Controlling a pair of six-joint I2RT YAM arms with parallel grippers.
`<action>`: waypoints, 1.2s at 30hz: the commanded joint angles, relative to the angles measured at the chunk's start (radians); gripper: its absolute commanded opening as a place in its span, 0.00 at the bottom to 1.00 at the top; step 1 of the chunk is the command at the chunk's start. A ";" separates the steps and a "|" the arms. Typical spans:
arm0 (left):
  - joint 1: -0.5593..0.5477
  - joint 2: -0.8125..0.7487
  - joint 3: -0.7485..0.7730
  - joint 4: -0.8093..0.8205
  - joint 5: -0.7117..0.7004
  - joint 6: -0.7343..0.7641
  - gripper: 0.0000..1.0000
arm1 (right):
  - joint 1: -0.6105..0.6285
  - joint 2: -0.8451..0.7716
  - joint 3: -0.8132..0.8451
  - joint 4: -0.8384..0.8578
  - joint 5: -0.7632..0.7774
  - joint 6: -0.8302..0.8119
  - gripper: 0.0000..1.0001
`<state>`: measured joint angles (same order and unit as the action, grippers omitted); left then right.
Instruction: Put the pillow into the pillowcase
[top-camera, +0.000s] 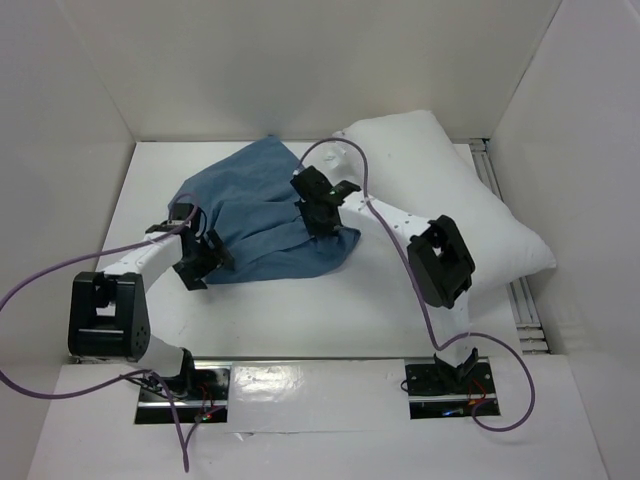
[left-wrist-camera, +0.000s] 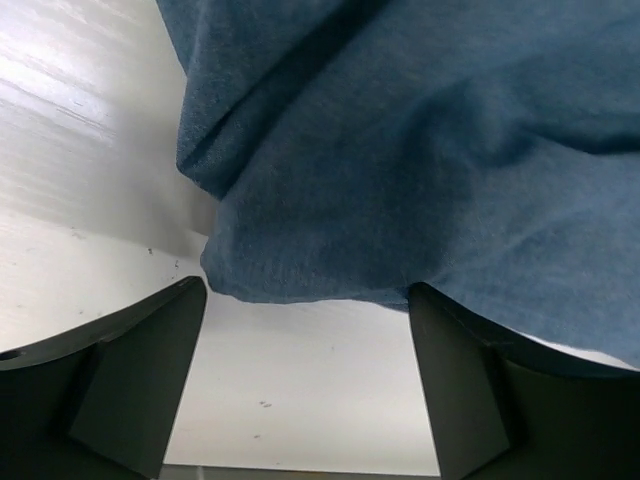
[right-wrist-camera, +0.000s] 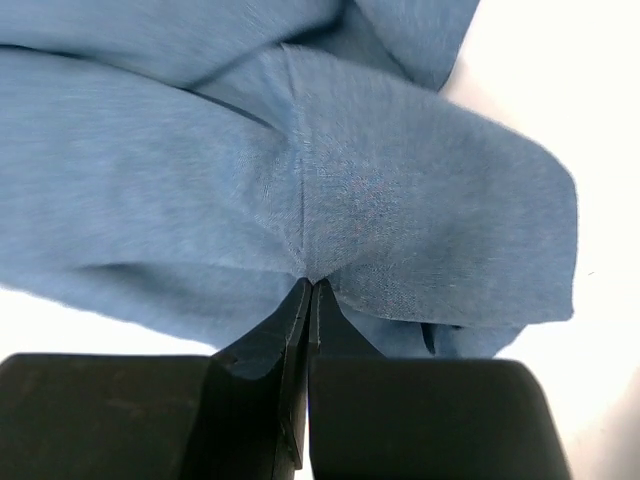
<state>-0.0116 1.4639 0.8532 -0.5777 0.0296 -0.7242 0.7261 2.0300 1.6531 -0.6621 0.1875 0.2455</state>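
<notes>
The dusty-blue pillowcase (top-camera: 258, 207) lies crumpled in the middle of the table. The white pillow (top-camera: 445, 200) lies at the back right, partly under the right arm. My right gripper (top-camera: 322, 222) is shut on a fold of the pillowcase (right-wrist-camera: 380, 200) near its right end, its fingertips (right-wrist-camera: 300, 300) pinched together on the cloth. My left gripper (top-camera: 203, 262) is open at the pillowcase's near left edge (left-wrist-camera: 400, 170). Its fingers (left-wrist-camera: 140, 370) stand wide apart with bare table between them, and the cloth hem hangs just beyond the tips.
White walls (top-camera: 70, 150) enclose the table on the left, back and right. A metal rail (top-camera: 520, 300) runs along the right side past the pillow. Purple cables (top-camera: 40, 290) loop from both arms. The arm bases stand at the near edge.
</notes>
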 joint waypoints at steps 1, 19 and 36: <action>0.005 0.029 -0.037 0.065 0.035 -0.061 0.93 | -0.017 -0.138 0.056 0.052 -0.078 0.000 0.00; 0.113 -0.023 0.481 -0.146 -0.141 0.028 0.00 | -0.128 -0.071 0.464 0.090 -0.508 0.084 0.00; -0.083 -0.102 0.534 -0.327 0.116 0.279 0.00 | -0.402 -0.413 -0.177 0.217 -0.392 0.150 0.00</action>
<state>-0.0357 1.2987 1.4719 -0.8204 0.0959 -0.5014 0.3824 1.6020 1.5417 -0.5091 -0.2741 0.3996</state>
